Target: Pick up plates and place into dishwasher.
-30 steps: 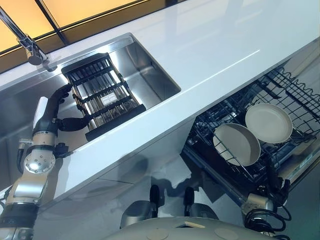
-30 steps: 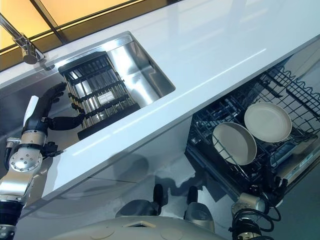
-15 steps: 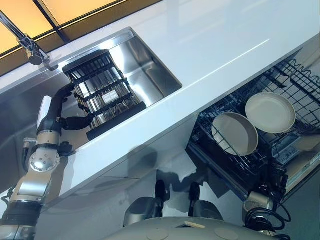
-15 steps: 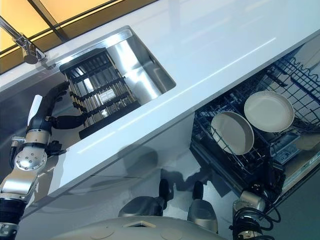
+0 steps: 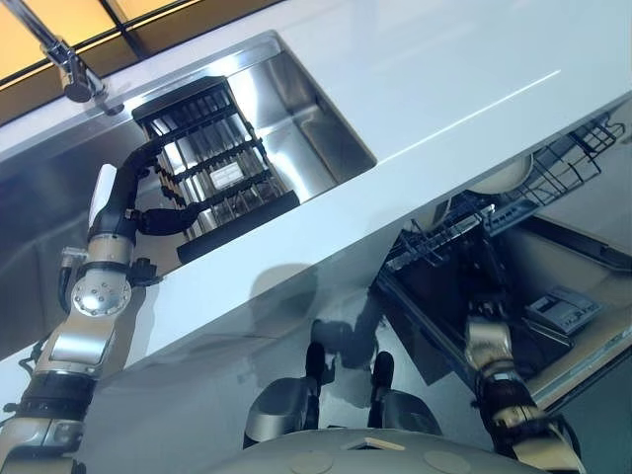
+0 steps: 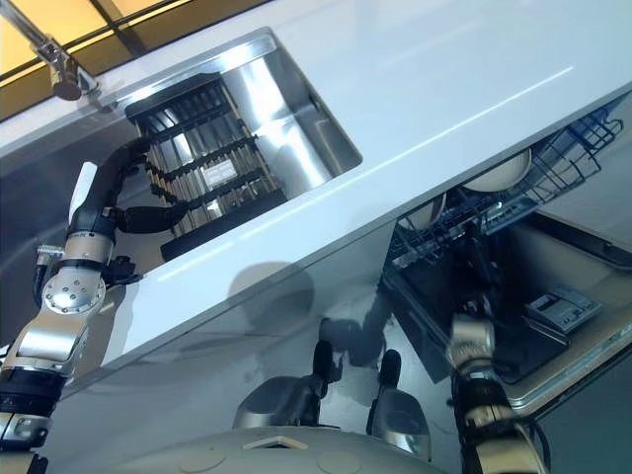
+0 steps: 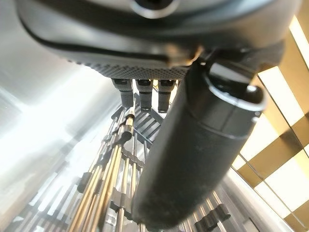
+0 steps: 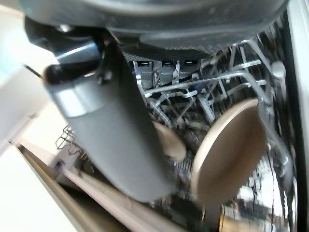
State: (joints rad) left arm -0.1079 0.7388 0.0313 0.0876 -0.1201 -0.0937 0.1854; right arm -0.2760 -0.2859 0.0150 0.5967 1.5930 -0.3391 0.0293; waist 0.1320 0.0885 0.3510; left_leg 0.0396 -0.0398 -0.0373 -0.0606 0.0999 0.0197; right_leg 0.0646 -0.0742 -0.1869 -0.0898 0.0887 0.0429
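1. Plates sit in the rack – mostly hidden under the counter.
2. Right hand at the rack, grip unclear.
3. Left hand open at the edge of the sink's drainer.

Surface: glossy white, with a thin bright streak of reflected light.
Sink: brushed silver steel, mirror-bright walls.
Sink rack: black frame and cross-bars, silver metal rods between; a small pale label near the middle.
Faucet: polished silver.
Window band: amber-yellow panels divided by dark bars.
Left hand: black fingers, white cover on the back; wrist silver-grey.
Right hand: dark grey to black.
Dishwasher rack: dark wire grid, blue-black.
Plates: 2, plain beige-cream, no pattern.
Dishwasher door: pale grey inner face with a darker grey dispenser panel.
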